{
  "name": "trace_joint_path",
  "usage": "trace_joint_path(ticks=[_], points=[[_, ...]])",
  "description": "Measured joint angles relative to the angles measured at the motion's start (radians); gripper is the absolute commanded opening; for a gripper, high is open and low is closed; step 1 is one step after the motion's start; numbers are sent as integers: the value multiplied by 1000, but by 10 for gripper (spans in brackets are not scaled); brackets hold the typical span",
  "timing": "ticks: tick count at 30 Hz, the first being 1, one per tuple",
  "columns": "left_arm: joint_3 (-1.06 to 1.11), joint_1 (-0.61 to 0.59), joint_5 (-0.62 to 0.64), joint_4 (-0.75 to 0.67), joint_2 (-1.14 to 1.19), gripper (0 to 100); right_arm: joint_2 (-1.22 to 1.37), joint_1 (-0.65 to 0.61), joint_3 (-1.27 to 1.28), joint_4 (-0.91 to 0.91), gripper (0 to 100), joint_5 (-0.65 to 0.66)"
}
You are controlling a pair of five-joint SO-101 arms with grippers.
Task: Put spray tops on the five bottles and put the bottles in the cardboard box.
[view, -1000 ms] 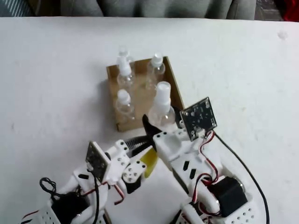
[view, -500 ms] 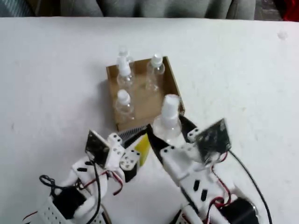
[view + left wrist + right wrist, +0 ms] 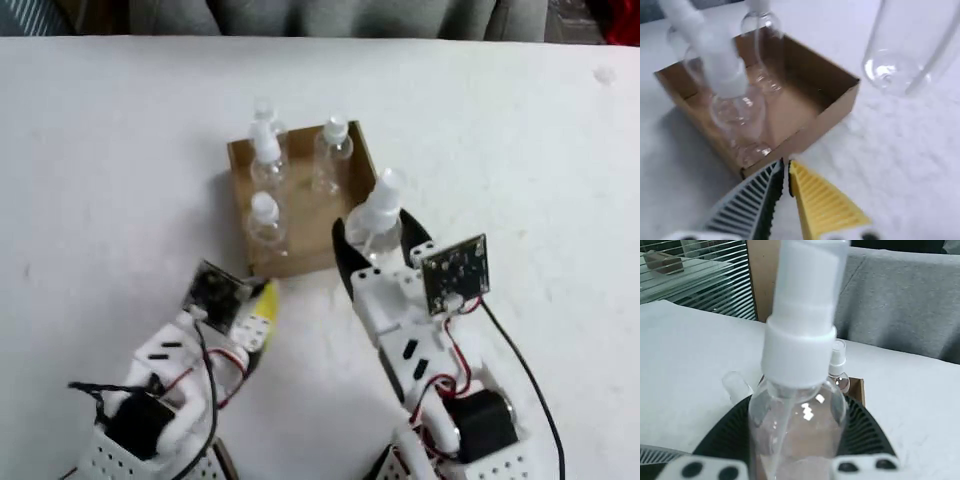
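Observation:
The cardboard box [image 3: 306, 214] stands mid-table with several clear bottles with white spray tops [image 3: 265, 218] upright in it. My right gripper [image 3: 375, 238] is shut on another clear bottle [image 3: 376, 216] with its spray top on, held upright over the box's near right corner. In the right wrist view this bottle [image 3: 796, 412] stands between the black jaws, with the box [image 3: 857, 388] behind it. My left gripper [image 3: 266, 292] is shut and holds nothing, just in front of the box's near edge. In the left wrist view its grey and yellow fingers [image 3: 812, 197] meet before the box [image 3: 832, 102], and the held bottle [image 3: 910, 42] hangs off to one side.
The white table [image 3: 520, 150] lies bare around the box on the left, right and far sides. Both arms crowd the near edge. Grey upholstery [image 3: 900, 295] lies beyond the far table edge.
The right gripper carried the bottle farther from the near edge and to the right, to the box's near right corner. The left arm drew back to the left, its fingers now together.

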Motion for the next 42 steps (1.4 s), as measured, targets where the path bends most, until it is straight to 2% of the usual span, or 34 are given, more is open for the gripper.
trace_joint_path(ticks=[5,10,15,19,24,34,42], points=[[0,-204,-5,72,0,20,0,-2,81,-123,16,-26],[0,-400,-5,81,0,20,0,-3,138,-230,16,-54],[5,-531,-5,80,0,20,0,-3,203,-325,16,-57],[101,-603,-5,-14,0,20,2,-3,253,-404,16,-57],[175,-667,-5,-152,-5,20,98,-3,261,-512,16,-57],[175,-687,-5,-160,2,20,539,48,258,-931,16,-57],[175,-675,-5,-160,2,20,890,123,120,-1031,16,-66]])
